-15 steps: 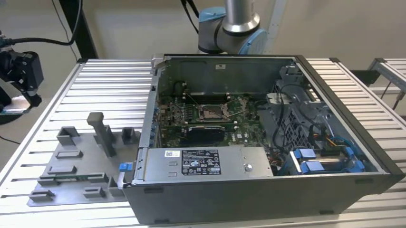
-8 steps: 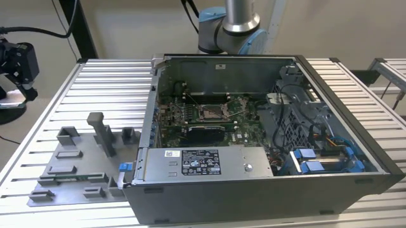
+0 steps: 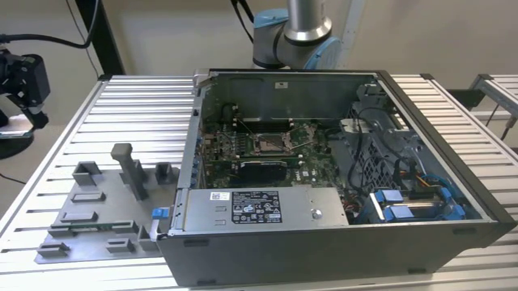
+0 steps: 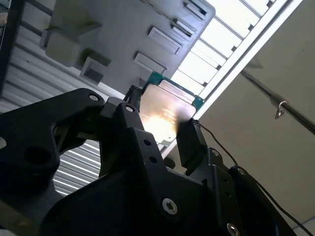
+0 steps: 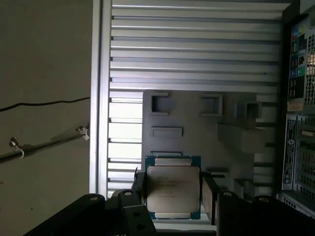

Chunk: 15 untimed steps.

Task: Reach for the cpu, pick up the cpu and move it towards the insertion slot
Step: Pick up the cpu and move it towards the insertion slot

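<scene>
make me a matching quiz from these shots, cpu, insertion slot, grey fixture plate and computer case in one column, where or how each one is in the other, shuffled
Column 1
1. cpu
2. insertion slot
3. grey fixture plate
4. computer case

Column 2
A. lies on the slatted table, at the exterior view's left of the case
B. open on top, inside on show
C. held in the tool
D. sits on the green board inside the case

Pairs: 1-C, 2-D, 3-A, 4-B
</scene>
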Each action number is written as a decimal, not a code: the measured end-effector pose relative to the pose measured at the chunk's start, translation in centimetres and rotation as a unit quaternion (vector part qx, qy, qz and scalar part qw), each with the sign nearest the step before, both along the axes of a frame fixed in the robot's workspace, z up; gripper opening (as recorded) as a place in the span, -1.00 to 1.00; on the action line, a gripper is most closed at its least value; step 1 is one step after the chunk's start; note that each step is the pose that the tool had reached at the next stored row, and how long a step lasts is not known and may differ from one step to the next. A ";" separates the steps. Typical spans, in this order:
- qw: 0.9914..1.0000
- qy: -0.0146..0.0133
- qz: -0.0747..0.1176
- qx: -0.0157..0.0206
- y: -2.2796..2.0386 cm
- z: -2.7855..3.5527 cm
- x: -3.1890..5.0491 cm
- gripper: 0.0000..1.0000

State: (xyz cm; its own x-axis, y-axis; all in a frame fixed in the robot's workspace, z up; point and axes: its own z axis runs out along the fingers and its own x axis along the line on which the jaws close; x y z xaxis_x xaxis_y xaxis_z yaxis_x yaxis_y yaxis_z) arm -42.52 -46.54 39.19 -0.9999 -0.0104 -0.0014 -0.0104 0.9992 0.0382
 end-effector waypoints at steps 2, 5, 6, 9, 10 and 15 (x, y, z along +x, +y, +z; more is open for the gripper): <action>1.000 0.000 0.000 0.000 -0.01 -0.01 0.14 -1.00; 1.000 0.000 0.000 0.000 -0.01 -0.01 0.30 -1.00; 1.000 0.000 0.000 0.000 -0.01 -0.01 0.38 -1.00; 1.000 0.000 0.000 0.000 -0.01 -0.02 0.81 -1.00; 1.000 0.000 0.000 0.000 -0.01 -0.02 1.00 -1.00; 1.000 0.000 0.000 0.000 -0.01 -0.02 3.40 -1.00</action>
